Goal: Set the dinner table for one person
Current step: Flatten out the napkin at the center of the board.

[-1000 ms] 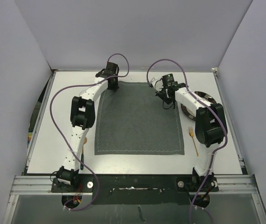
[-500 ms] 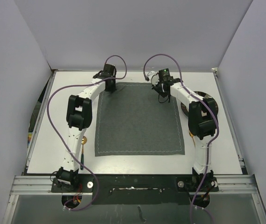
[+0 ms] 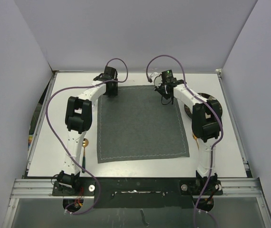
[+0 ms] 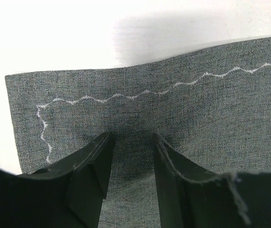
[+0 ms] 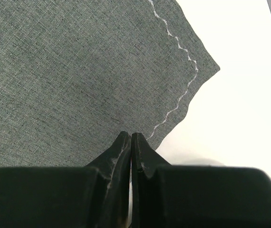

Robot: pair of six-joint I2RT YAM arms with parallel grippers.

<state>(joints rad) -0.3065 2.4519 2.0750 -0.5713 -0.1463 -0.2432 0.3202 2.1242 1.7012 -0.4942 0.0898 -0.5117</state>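
The white counter (image 3: pixel 140 170) is matte, flat and rectangular, and fills the floor of the view ahead of the two arm bases. Partly under the left arm lies a slim piece of cutlery (image 3: pixel 83 164), dark along the handle and gold at its far end. In the middle of the counter lies a dark grey placemat (image 3: pixel 140 122), a coarse woven rectangle with a wavy pale stitch line running just inside its hem. At its far left corner the left claw (image 4: pixel 131 138) stands with its black jaws spread and bare cloth showing between them. The hem beyond the jaws bows up slightly and casts a soft shadow on the counter. At the far right corner the right claw (image 5: pixel 131 135) has its jaws pressed together, and they appear to pinch the cloth's edge just short of the pointed corner. To the right, beside the placemat and half hidden by the right arm, sits a round dark plate (image 3: pixel 212 101) with a glossy rim.
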